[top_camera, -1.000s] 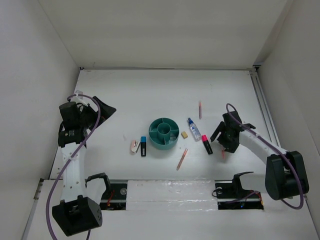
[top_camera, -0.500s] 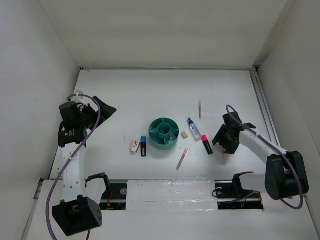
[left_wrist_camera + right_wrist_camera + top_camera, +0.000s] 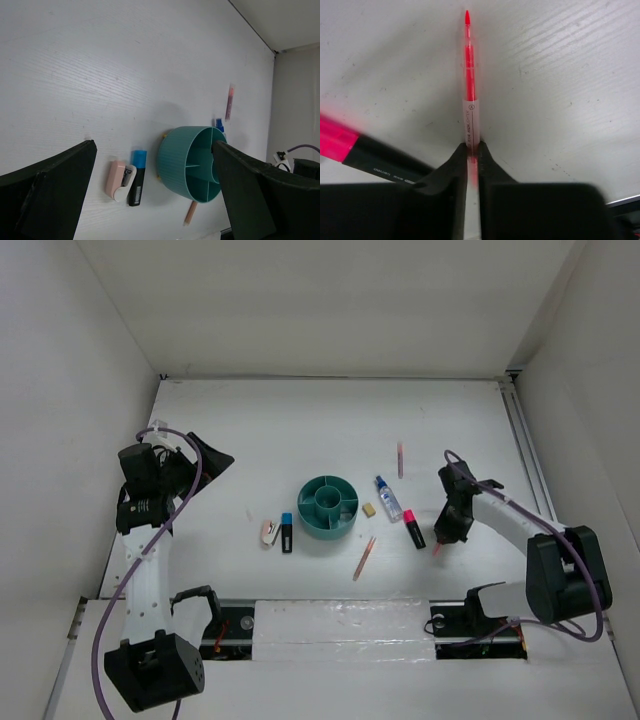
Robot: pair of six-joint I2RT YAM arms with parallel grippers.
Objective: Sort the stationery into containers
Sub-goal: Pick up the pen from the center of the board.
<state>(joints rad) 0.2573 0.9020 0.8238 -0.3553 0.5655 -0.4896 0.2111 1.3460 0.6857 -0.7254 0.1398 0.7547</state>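
Note:
My right gripper [image 3: 447,531] [image 3: 471,150] is shut on a thin pinkish-red pencil [image 3: 470,95], whose tip [image 3: 438,551] points toward the back. A pink-capped black marker [image 3: 413,529] [image 3: 350,145] lies just left of it. The round teal organizer [image 3: 328,506] [image 3: 200,162] stands mid-table. Right of it are a tan eraser [image 3: 369,509] and a clear blue-capped bottle [image 3: 387,497]. Two more pencils lie loose, one in front [image 3: 364,557] and one farther back [image 3: 400,459]. A blue-capped marker [image 3: 287,532] [image 3: 136,177] and a white-pink piece [image 3: 269,531] [image 3: 119,180] lie left of the organizer. My left gripper [image 3: 205,462] [image 3: 154,145] hangs open at far left, holding nothing.
White walls close in the table on the left, back and right. A metal rail [image 3: 525,455] runs along the right edge. The arm bases and a shiny strip [image 3: 340,620] sit at the near edge.
My right gripper's jaws have closed on the pencil, and the wrist has shifted slightly left. The left arm has not moved.

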